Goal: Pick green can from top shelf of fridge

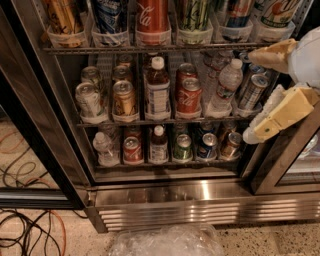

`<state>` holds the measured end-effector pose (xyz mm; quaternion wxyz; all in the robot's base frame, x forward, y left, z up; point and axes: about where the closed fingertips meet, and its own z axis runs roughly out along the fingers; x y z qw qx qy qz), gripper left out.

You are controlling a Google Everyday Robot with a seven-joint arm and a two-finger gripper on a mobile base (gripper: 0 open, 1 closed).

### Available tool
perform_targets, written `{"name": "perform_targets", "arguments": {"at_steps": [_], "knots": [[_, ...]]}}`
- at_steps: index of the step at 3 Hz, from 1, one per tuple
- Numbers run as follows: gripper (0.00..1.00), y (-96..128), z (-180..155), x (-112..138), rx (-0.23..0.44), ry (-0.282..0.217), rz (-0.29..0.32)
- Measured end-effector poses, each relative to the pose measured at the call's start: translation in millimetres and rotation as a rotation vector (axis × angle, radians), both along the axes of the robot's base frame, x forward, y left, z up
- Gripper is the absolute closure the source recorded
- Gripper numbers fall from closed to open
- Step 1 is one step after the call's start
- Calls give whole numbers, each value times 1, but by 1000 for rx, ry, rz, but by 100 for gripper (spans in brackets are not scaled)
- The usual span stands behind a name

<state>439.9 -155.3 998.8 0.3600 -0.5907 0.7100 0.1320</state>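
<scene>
the fridge fills the view, and its dark door frame at the right is just beside the arm, so a careless swing could strike it. the top shelf runs along the upper edge, its cans cut off at the top, which makes a high grasp hard to judge. the gripper hangs at the right, level with the middle rack, fingers spread wide and holding nothing, above and right of its target. the green can sits in a clear cup holder between a red cola can and a blue can. the wide fingers could clip either neighbour or close on the wrong one.
</scene>
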Motion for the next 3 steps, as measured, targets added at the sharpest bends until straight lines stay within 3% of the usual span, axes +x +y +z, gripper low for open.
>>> {"name": "perform_targets", "arguments": {"at_steps": [1, 3], "knots": [[0, 5, 1, 4, 65, -24, -46], [0, 12, -1, 18, 276, -125, -209]]}}
